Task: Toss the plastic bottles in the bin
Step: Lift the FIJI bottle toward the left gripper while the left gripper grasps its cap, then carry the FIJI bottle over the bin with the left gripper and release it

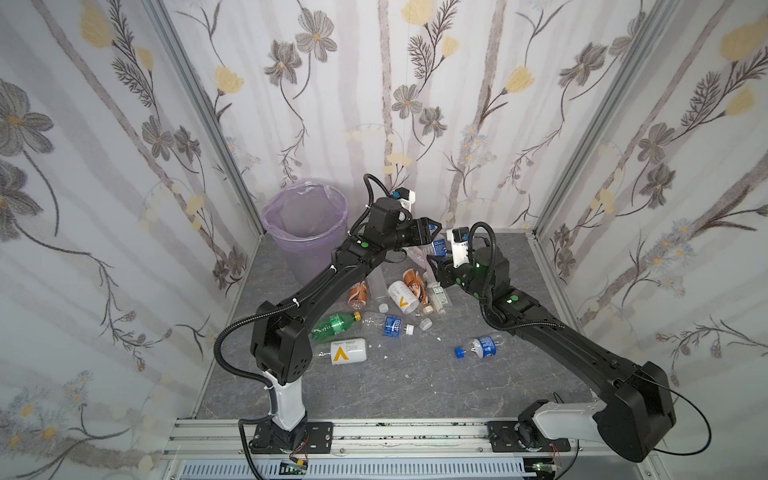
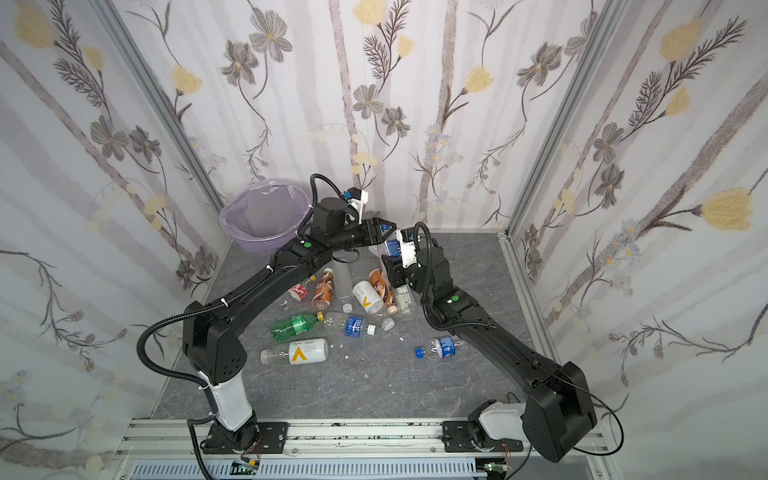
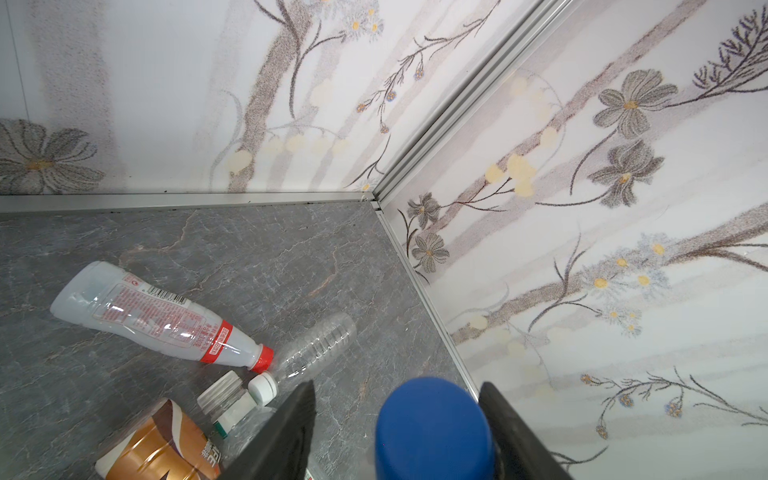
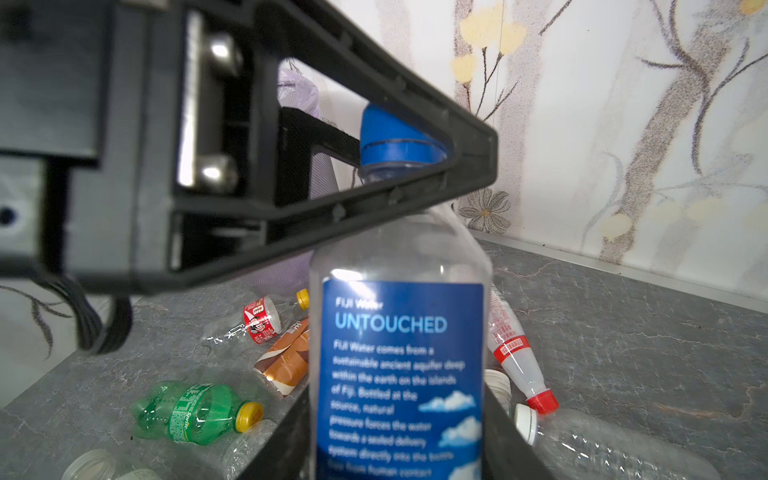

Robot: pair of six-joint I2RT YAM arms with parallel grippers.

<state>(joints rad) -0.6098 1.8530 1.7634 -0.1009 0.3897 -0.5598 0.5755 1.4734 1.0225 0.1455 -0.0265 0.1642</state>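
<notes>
My right gripper (image 4: 399, 449) is shut on the body of a clear bottle with a blue label (image 4: 401, 365) and holds it upright above the pile, as both top views show (image 1: 439, 247) (image 2: 392, 248). My left gripper (image 3: 397, 386) reaches across and straddles its blue cap (image 3: 432, 428). The cap rests against one finger and a gap shows to the other, so the jaws stand open. The bin (image 1: 266, 216), lined with a lilac bag, stands at the back left. Several plastic bottles lie on the floor: a green one (image 1: 334, 326), a brown one (image 1: 358, 293), a white-and-yellow one (image 1: 347, 352).
A red-capped bottle (image 3: 158, 316) and a clear ribbed bottle (image 3: 320, 347) lie behind the held bottle near the back wall. A blue-capped bottle (image 1: 482, 347) lies alone beside the right arm. Loose white caps (image 1: 409, 329) dot the grey floor. Patterned walls close in three sides.
</notes>
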